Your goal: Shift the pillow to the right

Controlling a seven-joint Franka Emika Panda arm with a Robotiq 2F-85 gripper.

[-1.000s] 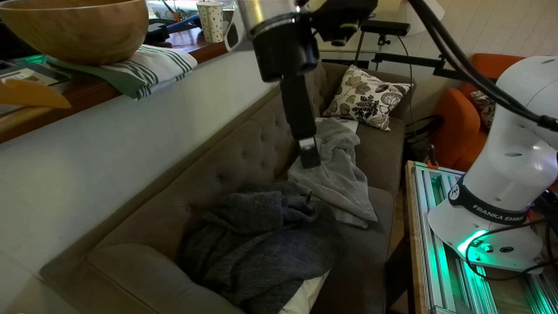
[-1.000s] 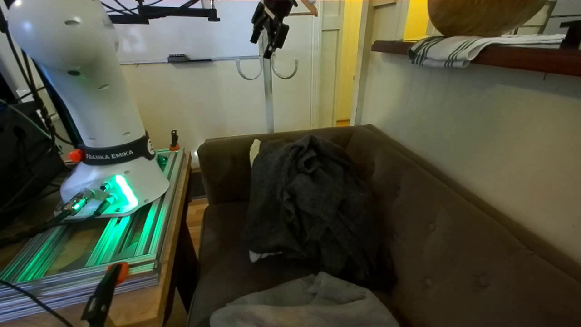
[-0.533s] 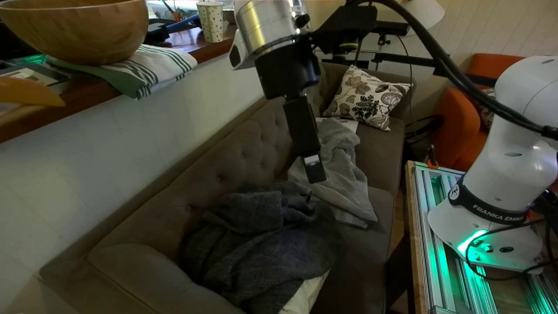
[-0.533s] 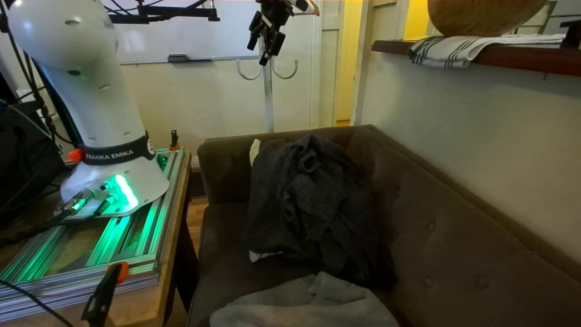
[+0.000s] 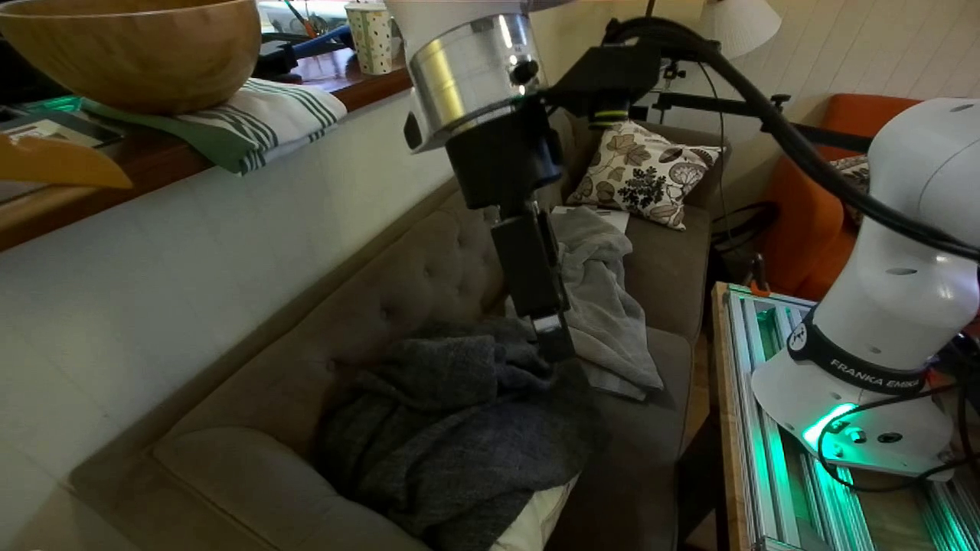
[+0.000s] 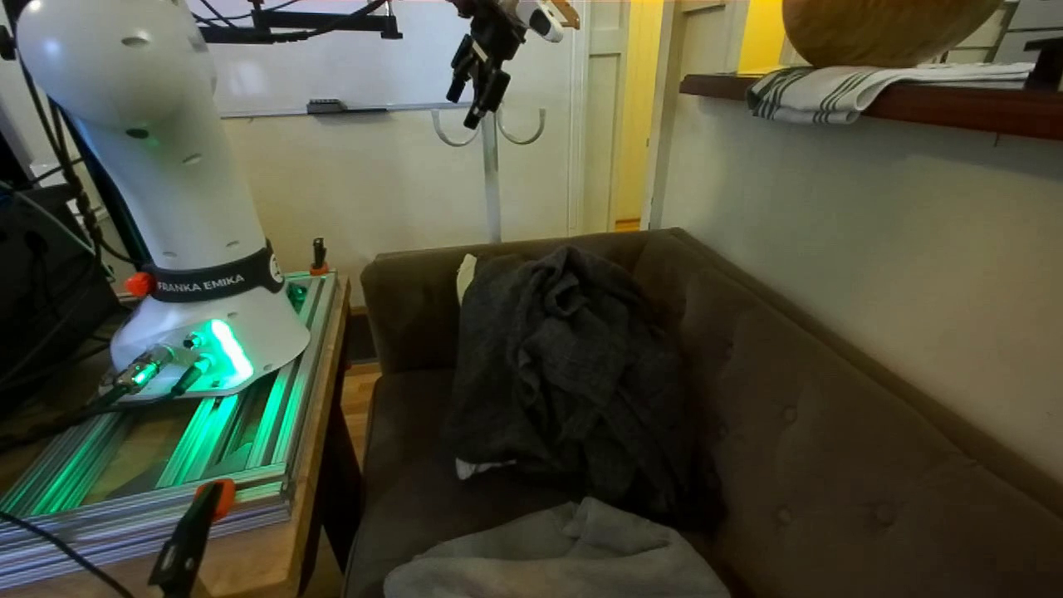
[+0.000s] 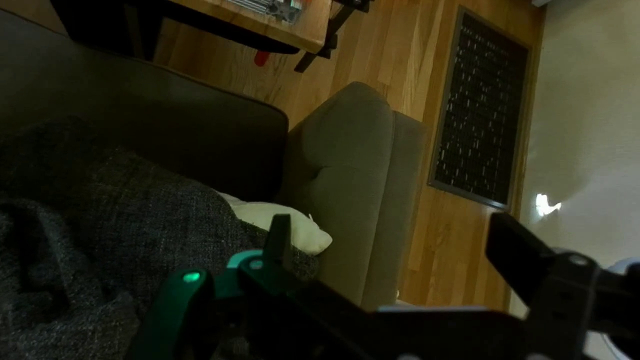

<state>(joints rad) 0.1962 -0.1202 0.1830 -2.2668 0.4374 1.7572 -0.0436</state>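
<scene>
My end effector (image 7: 390,225) is spread wide, holding nothing; the pillow (image 7: 300,227) peeks from under the dark blanket (image 7: 165,215) at the armrest edge of the sofa (image 7: 350,175).

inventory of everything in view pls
pillow: 1, off-white, partly under blanket
blanket: 1, dark grey, over pillow
sofa: 1, brownish, along wall
cloth: 1, pale grey, sofa
cushions: 2, brown-white, sofa, armchair
armchair: 1, orange, background
bowl: 1, brown, on towel
towel: 1, white-green, ledge
cup: 1, white, ledge
clutter: uncountable, mixed, ledge
table: 1, brown, beside sofa
clamps: 2, black-orange, table
coat stand: 1, grey, beyond sofa
whiteboard: 1, white, background
arm: 1, white, at table
end effector: 1, black, open, above sofa
</scene>
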